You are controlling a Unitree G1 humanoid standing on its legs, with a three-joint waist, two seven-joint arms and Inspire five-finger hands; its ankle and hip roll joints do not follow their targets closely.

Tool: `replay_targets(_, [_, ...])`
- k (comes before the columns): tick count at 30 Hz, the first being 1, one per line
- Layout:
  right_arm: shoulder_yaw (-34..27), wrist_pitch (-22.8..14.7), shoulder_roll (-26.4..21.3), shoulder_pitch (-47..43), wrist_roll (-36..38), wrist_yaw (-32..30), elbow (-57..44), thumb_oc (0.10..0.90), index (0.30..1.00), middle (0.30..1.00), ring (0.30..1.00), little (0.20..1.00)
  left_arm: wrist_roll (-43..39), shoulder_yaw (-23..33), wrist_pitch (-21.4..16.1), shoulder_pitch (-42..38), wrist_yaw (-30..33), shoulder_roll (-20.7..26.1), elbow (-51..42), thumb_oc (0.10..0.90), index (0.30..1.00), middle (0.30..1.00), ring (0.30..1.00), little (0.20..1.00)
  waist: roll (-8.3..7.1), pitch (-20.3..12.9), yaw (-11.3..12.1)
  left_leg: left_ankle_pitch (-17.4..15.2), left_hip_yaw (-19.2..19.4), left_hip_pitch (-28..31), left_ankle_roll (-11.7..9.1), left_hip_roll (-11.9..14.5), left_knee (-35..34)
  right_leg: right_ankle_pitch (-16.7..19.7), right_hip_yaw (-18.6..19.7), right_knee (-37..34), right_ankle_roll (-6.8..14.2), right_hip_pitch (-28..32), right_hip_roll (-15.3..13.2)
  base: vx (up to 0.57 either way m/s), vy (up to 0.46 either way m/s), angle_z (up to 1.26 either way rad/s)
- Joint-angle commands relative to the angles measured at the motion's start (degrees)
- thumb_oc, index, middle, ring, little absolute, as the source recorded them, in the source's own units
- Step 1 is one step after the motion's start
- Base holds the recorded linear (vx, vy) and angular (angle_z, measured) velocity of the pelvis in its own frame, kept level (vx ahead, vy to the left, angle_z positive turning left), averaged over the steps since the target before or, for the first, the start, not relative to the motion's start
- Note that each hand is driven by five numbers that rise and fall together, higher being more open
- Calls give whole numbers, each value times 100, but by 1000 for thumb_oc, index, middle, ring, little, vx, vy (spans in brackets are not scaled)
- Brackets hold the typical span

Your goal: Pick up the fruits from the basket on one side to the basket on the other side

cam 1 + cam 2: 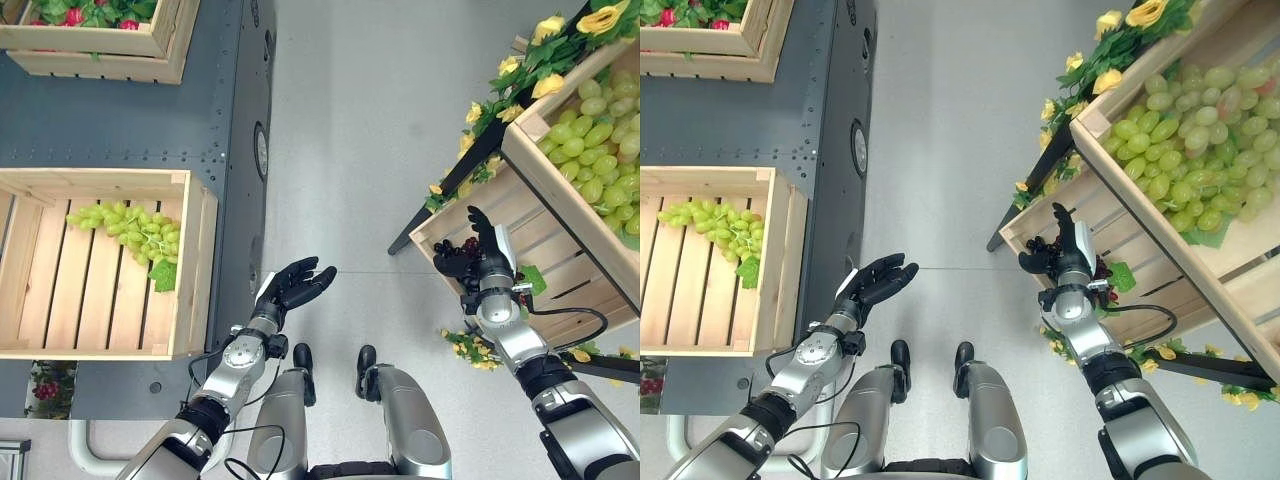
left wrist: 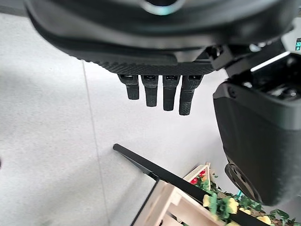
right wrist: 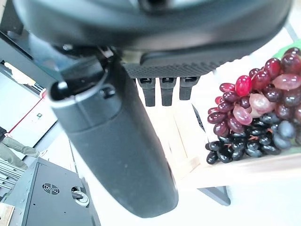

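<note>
Right robot hand hangs spread and empty at the lower crate, right by the dark grapes; left robot hand is spread over the floor.

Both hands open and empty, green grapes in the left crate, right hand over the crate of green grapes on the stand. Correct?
One thing is off: the right hand is at the stand's lower crate, not the upper crate of green grapes. The right wrist view shows dark red grapes there. Both hands, left hand included, are open and empty, and the left crate holds green grapes.
</note>
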Motion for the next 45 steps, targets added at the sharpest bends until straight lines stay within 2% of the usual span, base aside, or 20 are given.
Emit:
replay_targets(1, [8, -691, -272, -74, -111, -204, -283, 800, 900, 900, 900, 900, 180, 76, -521, 64, 65, -401, -329, 800, 900, 900, 900, 900, 158, -644, -45, -603, 267, 219, 53, -124, 67, 206, -101, -653, -23, 331, 110, 57, -14, 4])
replay_targets(7, [45, -889, -88, 411, -117, -36, -503, 800, 900, 900, 900, 900, 508, 123, -490, 289, 175, -381, -342, 800, 900, 900, 900, 900, 203, -873, -64, -513, 221, 588, 28, -168, -346, 269, -87, -1023, 16, 702, 112, 78, -13, 1])
replay_targets(13, [76, -1192, 135, 1155, -275, 189, -801, 800, 900, 900, 900, 900, 1028, 334, -580, 693, 176, -179, -437, 800, 900, 900, 900, 900, 336, -1246, -46, -146, 82, 988, -82, -258, -1245, 416, -135, -1572, 106, 1047, 176, 78, -18, 4])
replay_targets(17, [74, -1302, 163, 1424, -311, 261, -921, 800, 900, 900, 900, 900, 1323, 463, -676, 833, 282, -41, -560, 800, 900, 900, 900, 900, 398, -1383, -11, 2, -21, 1101, -118, -306, -1576, 498, -188, -1808, 128, 1164, 206, 34, -37, 17])
replay_targets(21, [105, -1411, 182, 1586, -352, 345, -1053, 800, 900, 900, 900, 900, 1656, 584, -738, 887, 568, 80, -671, 800, 900, 900, 900, 900, 448, -1470, 27, 114, -91, 1158, -146, -326, -1809, 519, -260, -1939, 121, 1237, 231, 4, -31, 8])
replay_targets(22, [121, -1547, 191, 1663, -338, 449, -1121, 800, 900, 900, 900, 900, 1823, 664, -797, 902, 727, 136, -708, 800, 900, 900, 900, 900, 465, -1494, 52, 159, -133, 1160, -157, -331, -1878, 503, -293, -1961, 113, 1257, 240, -13, -63, 10])
replay_targets(27, [202, -1824, 199, 1820, -357, 926, -1354, 800, 900, 900, 900, 900, 2387, 876, -844, 958, 1125, 287, -865, 800, 900, 900, 900, 900, 470, -1557, 144, 197, -244, 1172, -183, -347, -1898, 428, -424, -1987, 62, 1345, 236, 3, -68, 10])
replay_targets(31, [304, -1915, 141, 1860, -267, 1251, -1406, 800, 900, 900, 900, 900, 3326, 1085, -808, 941, 1762, 543, -1020, 800, 900, 900, 900, 900, 444, -1638, 258, 241, -362, 1151, -247, -349, -1860, 349, -525, -2008, -3, 1441, 250, 10, -65, 18])
replay_targets(35, [367, -1899, 53, 1804, -106, 1497, -1340, 800, 900, 900, 900, 900, 3818, 1274, -717, 834, 2147, 906, -1202, 800, 900, 900, 900, 900, 356, -1649, 354, 29, -484, 871, -274, -441, -1102, 311, -566, -1928, -78, 1438, 158, -14, 10, 14])
replay_targets(36, [353, -1882, -10, 1823, -61, 1550, -1344, 800, 900, 900, 900, 900, 3884, 1369, -709, 845, 2222, 1019, -1297, 800, 900, 900, 900, 900, 318, -1622, 378, -73, -439, 710, -296, -408, -719, 306, -601, -1873, -102, 1468, 102, -8, 78, 13])
replay_targets(37, [335, -1882, -32, 1840, -59, 1580, -1337, 800, 900, 900, 900, 900, 3929, 1417, -727, 858, 2241, 1065, -1329, 800, 900, 900, 900, 900, 310, -1613, 384, -87, -410, 661, -307, -376, -624, 298, -623, -1839, -112, 1482, 82, 14, 133, 6])
replay_targets(38, [260, -1868, -92, 1910, -39, 1602, -1354, 800, 900, 900, 900, 900, 4154, 1555, -756, 888, 2298, 1212, -1425, 800, 900, 900, 900, 900, 310, -1589, 366, 11, -243, 576, -366, -165, -517, 255, -703, -1725, -138, 1521, 32, 68, 161, 13])
replay_targets(40, [167, -1892, -144, 1959, 14, 1592, -1326, 800, 900, 900, 900, 900, 4531, 1662, -693, 844, 2449, 1475, -1450, 800, 900, 900, 900, 900, 375, -1570, 337, 255, -16, 656, -541, 171, -889, 76, -846, -1564, -129, 1645, -23, 82, 199, 28])
replay_targets(41, [148, -1921, -168, 1954, 62, 1586, -1279, 800, 900, 900, 900, 900, 4584, 1678, -682, 821, 2486, 1591, -1408, 800, 900, 900, 900, 900, 402, -1582, 314, 273, 92, 698, -541, 248, -959, 10, -910, -1503, -144, 1654, -59, 71, 191, 37])
replay_targets(45, [52, -1846, -134, 2112, 461, 1714, -1205, 800, 900, 900, 900, 900, 4232, 1879, -546, 783, 2415, 2042, -1115, 800, 900, 900, 900, 900, 514, -1655, 278, 261, 108, 894, -513, 203, -1236, -138, -1004, -1263, -34, 1617, -240, 115, 208, 35])
